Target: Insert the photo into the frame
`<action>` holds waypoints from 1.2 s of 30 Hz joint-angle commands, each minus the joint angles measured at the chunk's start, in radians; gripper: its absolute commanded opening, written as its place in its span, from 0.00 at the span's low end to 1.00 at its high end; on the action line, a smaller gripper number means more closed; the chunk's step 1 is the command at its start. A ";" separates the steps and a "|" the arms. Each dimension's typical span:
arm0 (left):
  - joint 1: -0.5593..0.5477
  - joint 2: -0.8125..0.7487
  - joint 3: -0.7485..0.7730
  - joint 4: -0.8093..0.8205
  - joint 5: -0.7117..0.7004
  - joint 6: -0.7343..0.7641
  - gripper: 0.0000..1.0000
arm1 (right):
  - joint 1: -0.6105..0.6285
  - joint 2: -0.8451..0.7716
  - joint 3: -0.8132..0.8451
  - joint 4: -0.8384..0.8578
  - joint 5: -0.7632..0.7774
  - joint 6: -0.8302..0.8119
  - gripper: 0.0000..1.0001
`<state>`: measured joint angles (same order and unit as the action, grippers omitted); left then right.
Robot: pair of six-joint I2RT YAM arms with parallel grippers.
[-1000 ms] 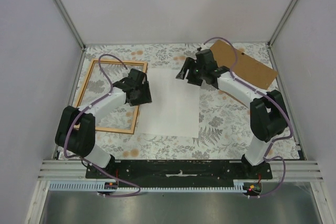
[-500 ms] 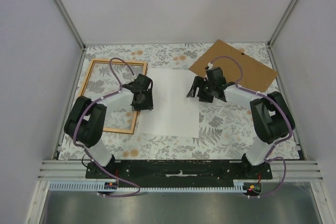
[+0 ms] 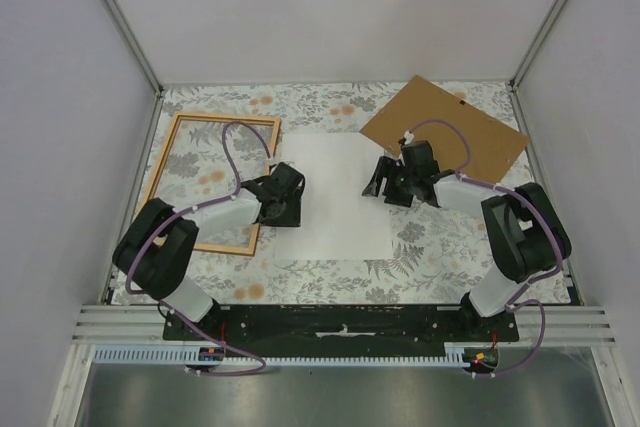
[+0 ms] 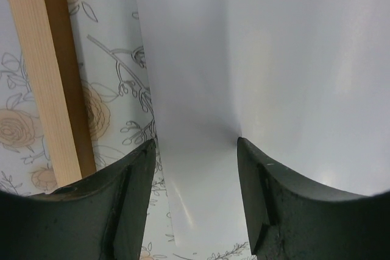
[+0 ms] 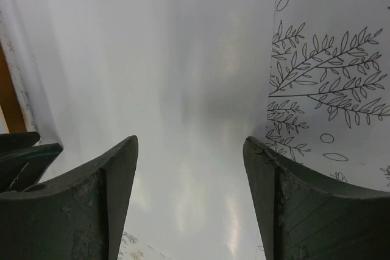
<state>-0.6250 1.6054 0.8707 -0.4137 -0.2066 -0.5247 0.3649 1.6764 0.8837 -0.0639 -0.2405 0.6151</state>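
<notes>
Table [image 3: 300, 102] with floral cloth, two arms based at the near edge. Photo [image 3: 335, 197] lies flat mid-table, white side up, outside the frame. Its left edge is just beside the frame's right rail. Frame [image 3: 228, 119] lies flat on the left of the table, floral cloth showing through it. Brown board [image 3: 470, 127] lies at far right, turned at an angle, and its left corner is close to the photo's far right corner.

Left gripper [image 3: 290, 199] is low at the photo's left edge. Jaws partly open, gripping nothing. In the left wrist view one finger is over the cloth and the other is over the white sheet. Can't tell if the tips touch the paper.

Right gripper [image 3: 385, 179] is low at the photo's right edge. Jaws wide open, gripping nothing. In the right wrist view there is white sheet between the fingers and cloth past the right one.
</notes>
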 commanded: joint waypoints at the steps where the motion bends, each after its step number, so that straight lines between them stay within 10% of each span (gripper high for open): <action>1: -0.025 -0.027 -0.110 -0.076 0.075 -0.084 0.62 | 0.025 -0.079 -0.110 0.055 -0.007 0.037 0.78; 15: -0.062 -0.266 -0.145 -0.145 0.104 -0.146 0.63 | 0.158 -0.358 -0.419 -0.003 0.076 0.135 0.78; 25: -0.062 0.025 0.114 -0.111 0.044 -0.025 0.63 | 0.105 -0.553 -0.308 -0.264 0.185 0.045 0.82; 36: -0.029 0.051 0.140 -0.100 -0.028 0.040 0.67 | 0.036 -0.446 -0.310 -0.067 0.086 -0.018 0.90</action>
<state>-0.6758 1.6623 0.9749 -0.5285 -0.2039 -0.5518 0.4210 1.1763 0.5396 -0.2279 -0.1249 0.6304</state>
